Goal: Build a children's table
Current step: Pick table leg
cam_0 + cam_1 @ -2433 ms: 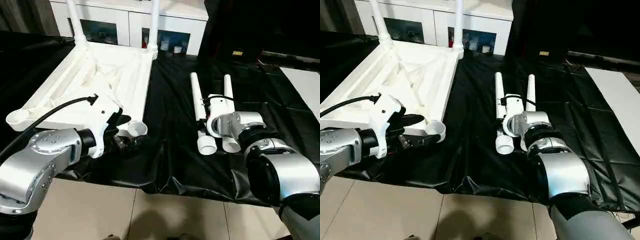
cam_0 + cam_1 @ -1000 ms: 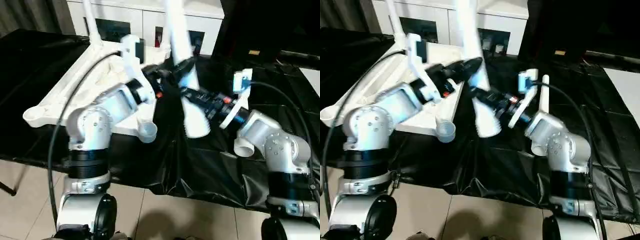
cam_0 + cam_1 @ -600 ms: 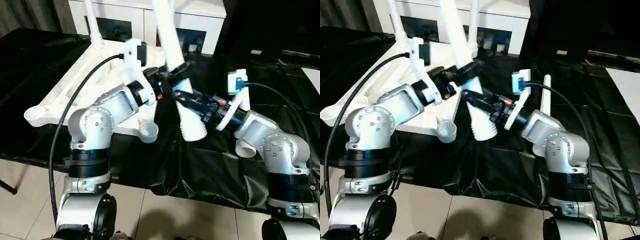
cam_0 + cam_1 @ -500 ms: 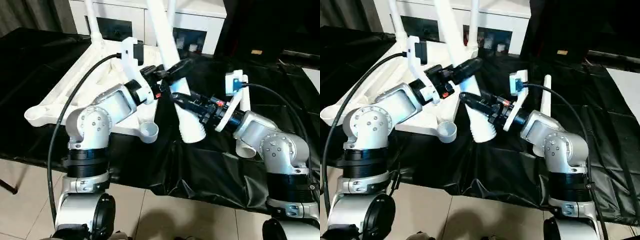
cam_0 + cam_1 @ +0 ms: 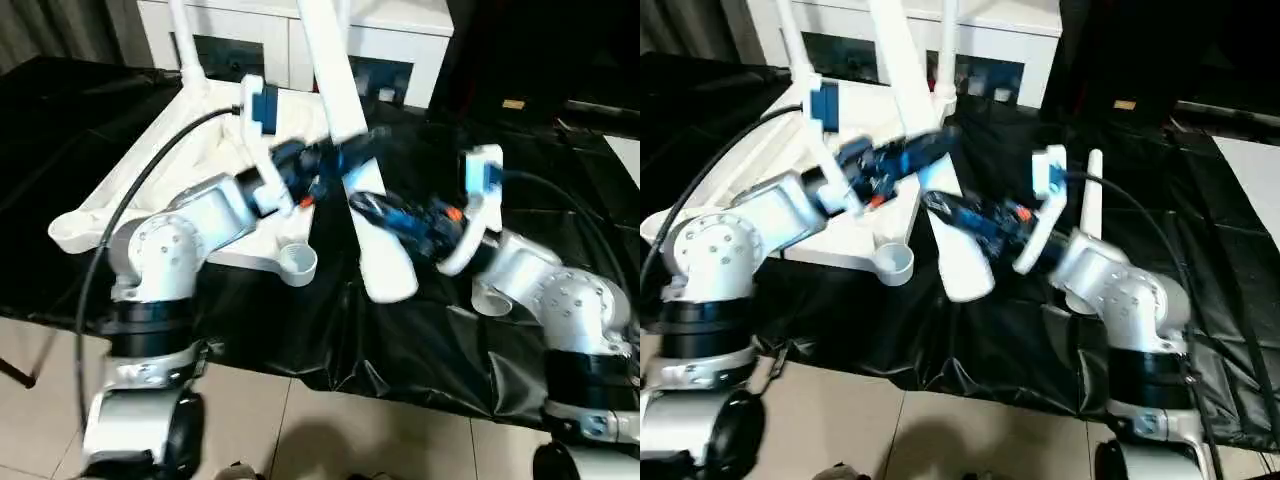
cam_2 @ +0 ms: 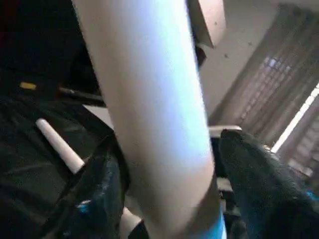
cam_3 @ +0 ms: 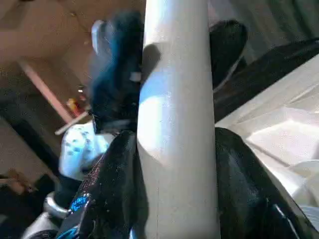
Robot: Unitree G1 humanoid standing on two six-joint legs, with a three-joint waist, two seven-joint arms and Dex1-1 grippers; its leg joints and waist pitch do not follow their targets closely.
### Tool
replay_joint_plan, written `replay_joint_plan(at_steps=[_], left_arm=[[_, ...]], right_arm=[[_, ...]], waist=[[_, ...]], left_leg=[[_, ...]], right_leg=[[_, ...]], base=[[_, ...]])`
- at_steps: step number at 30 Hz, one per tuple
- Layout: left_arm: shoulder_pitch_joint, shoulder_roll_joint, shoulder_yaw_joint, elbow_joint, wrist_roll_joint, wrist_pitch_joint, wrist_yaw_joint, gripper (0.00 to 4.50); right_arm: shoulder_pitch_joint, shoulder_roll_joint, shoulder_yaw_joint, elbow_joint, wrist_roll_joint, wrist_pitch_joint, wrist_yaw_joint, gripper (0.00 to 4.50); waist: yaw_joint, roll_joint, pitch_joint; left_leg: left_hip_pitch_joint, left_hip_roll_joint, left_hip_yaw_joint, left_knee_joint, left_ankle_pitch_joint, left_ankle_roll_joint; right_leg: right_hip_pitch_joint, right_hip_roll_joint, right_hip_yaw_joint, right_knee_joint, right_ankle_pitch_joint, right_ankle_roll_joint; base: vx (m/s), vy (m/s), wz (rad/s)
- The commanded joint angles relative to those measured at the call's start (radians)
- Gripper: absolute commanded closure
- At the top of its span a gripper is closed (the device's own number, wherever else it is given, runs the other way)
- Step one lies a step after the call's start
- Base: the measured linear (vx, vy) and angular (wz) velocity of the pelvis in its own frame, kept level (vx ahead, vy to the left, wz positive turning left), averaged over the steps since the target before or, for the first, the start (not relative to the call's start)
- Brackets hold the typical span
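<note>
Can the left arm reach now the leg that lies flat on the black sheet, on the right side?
Probably not yet. The left tool is clamped on the raised leg, which the right tool also grips, and the right arm crosses in front of the lying leg. It would first have to let go.

Silver rounded forearms with black joint bands, black claw fingers (image 7: 114,184), white wrist housings, black cables
</note>
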Motion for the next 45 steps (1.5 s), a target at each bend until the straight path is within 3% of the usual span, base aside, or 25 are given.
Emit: replay_joint_plan(at_steps=[1,2,8,18,20,21,22,23,25,26,27,28,30,34,35,40,41,45], left_arm=[[-0.014,0.001,-0.031,-0.026,-0.019,0.011,-0.030,1.69],[-0.016,0.005,-0.033,-0.024,-0.022,0.010,-0.035,1.99],[-0.020,0.013,-0.041,-0.024,-0.032,0.006,-0.062,2.32],[-0.036,0.022,-0.028,0.004,-0.033,0.000,-0.055,2.44],[-0.051,0.022,-0.023,0.022,-0.013,-0.026,-0.036,2.44],[-0.051,0.022,-0.023,0.022,-0.013,-0.026,-0.036,2.45],[-0.056,0.026,-0.026,0.026,0.001,-0.038,-0.030,2.48],[-0.069,0.045,-0.046,0.036,0.057,-0.083,-0.016,2.48],[-0.079,0.055,-0.059,0.042,0.089,-0.104,-0.002,2.49],[-0.083,0.060,-0.065,0.042,0.100,-0.111,0.001,2.55],[-0.091,0.069,-0.084,0.047,0.137,-0.135,0.017,2.55],[-0.096,0.071,-0.093,0.052,0.156,-0.149,0.027,2.58],[-0.102,0.083,-0.118,0.061,0.197,-0.178,0.035,2.60],[-0.107,0.099,-0.163,0.055,0.250,-0.205,0.040,2.60],[-0.107,0.102,-0.178,0.055,0.262,-0.216,0.032,2.60],[-0.111,0.102,-0.195,0.068,0.295,-0.243,0.031,2.60],[-0.112,0.103,-0.203,0.073,0.305,-0.253,0.026,2.60],[-0.107,0.113,-0.225,0.076,0.328,-0.269,0.015,2.60]], right_arm=[[0.000,-0.015,-0.002,-0.003,0.026,0.020,0.009,2.68],[0.003,-0.019,0.004,-0.007,0.028,0.025,0.013,2.68],[0.002,-0.024,0.009,-0.005,0.032,0.032,0.019,2.69],[-0.004,-0.037,0.026,0.003,0.017,0.015,0.029,2.69],[-0.010,-0.042,0.049,0.002,-0.052,-0.059,0.009,2.69],[-0.010,-0.042,0.049,0.002,-0.052,-0.059,0.009,2.69],[-0.014,-0.042,0.054,0.003,-0.071,-0.079,-0.003,2.13],[-0.028,-0.051,0.084,0.012,-0.149,-0.149,-0.037,1.99],[-0.037,-0.061,0.118,0.013,-0.224,-0.216,-0.067,1.99],[-0.041,-0.063,0.134,0.016,-0.267,-0.256,-0.088,1.72],[-0.051,-0.066,0.160,0.017,-0.323,-0.302,-0.122,1.72],[-0.056,-0.067,0.163,0.018,-0.323,-0.295,-0.124,1.59],[-0.068,-0.070,0.176,0.025,-0.343,-0.287,-0.149,1.52],[-0.088,-0.091,0.235,0.060,-0.395,-0.284,-0.148,1.52],[-0.093,-0.090,0.251,0.074,-0.410,-0.297,-0.144,1.52],[-0.107,-0.078,0.285,0.095,-0.449,-0.326,-0.142,1.52],[-0.117,-0.074,0.296,0.106,-0.460,-0.330,-0.147,1.52],[-0.139,-0.066,0.318,0.125,-0.481,-0.328,-0.162,1.52]], waist=[[0.005,0.011,-0.085],[0.007,0.012,-0.085],[0.010,0.010,-0.085],[0.014,0.011,-0.086],[0.016,0.013,-0.087],[0.016,0.013,-0.087],[0.017,0.015,-0.087],[0.017,0.012,-0.087],[0.015,0.012,-0.086],[0.015,0.011,-0.085],[0.012,0.009,-0.084],[0.012,0.001,-0.084],[0.013,0.005,-0.085],[0.013,0.000,-0.085],[0.013,-0.005,-0.086],[0.013,-0.003,-0.086],[0.013,-0.009,-0.085],[0.011,-0.008,-0.084]], left_leg=[[-0.002,0.061,-0.024,-0.070,0.016,0.065],[-0.001,0.061,-0.024,-0.070,0.014,0.063],[-0.002,0.062,-0.024,-0.071,0.015,0.054],[-0.003,0.061,-0.024,-0.070,0.019,0.050],[-0.003,0.059,-0.024,-0.070,0.020,0.046],[-0.003,0.059,-0.024,-0.070,0.020,0.046],[-0.003,0.060,-0.025,-0.070,0.021,0.045],[-0.003,0.060,-0.024,-0.070,0.021,0.046],[-0.001,0.061,-0.028,-0.072,0.021,0.033],[0.001,0.060,-0.025,-0.071,0.018,0.026],[-0.002,0.058,-0.024,-0.071,0.014,0.024],[-0.002,0.057,-0.023,-0.073,0.012,0.026],[-0.002,0.060,-0.025,-0.073,0.021,0.034],[-0.003,0.060,-0.022,-0.070,0.034,0.050],[-0.004,0.060,-0.022,-0.071,0.036,0.052],[-0.005,0.062,-0.022,-0.070,0.041,0.054],[-0.005,0.061,-0.022,-0.071,0.033,0.055],[-0.005,0.061,-0.022,-0.071,0.031,0.051]], right_leg=[[0.075,-0.104,0.074,-0.072,-0.164,-0.150],[0.075,-0.104,0.074,-0.072,-0.167,-0.150],[0.075,-0.104,0.073,-0.073,-0.178,-0.139],[0.075,-0.103,0.072,-0.072,-0.174,-0.135],[0.075,-0.103,0.072,-0.072,-0.177,-0.125],[0.075,-0.103,0.072,-0.072,-0.177,-0.125],[0.074,-0.103,0.072,-0.071,-0.170,-0.126],[0.074,-0.103,0.072,-0.072,-0.170,-0.124],[0.072,-0.102,0.071,-0.071,-0.183,-0.109],[0.072,-0.104,0.073,-0.072,-0.187,-0.108],[0.073,-0.102,0.073,-0.071,-0.188,-0.107],[0.076,-0.102,0.074,-0.071,-0.197,-0.097],[0.074,-0.103,0.075,-0.067,-0.183,-0.104],[0.075,-0.105,0.077,-0.062,-0.148,-0.121],[0.075,-0.105,0.077,-0.061,-0.146,-0.123],[0.074,-0.107,0.077,-0.059,-0.143,-0.131],[0.075,-0.107,0.077,-0.061,-0.154,-0.127],[0.073,-0.108,0.078,-0.060,-0.173,-0.124]], base=[[0.000,0.000,0.00],[0.000,0.000,0.00],[0.000,0.000,0.00],[0.000,0.000,0.00],[0.000,0.000,0.00],[0.000,0.000,0.00],[0.000,0.000,0.00],[0.000,0.000,0.00],[0.000,0.000,0.00],[0.000,0.000,0.00],[0.000,0.000,0.00],[0.000,0.000,0.00],[0.000,0.000,0.00],[0.000,0.000,0.00],[0.000,0.000,0.00],[0.000,0.000,0.00],[0.000,0.000,0.00],[0.000,0.000,0.00]])
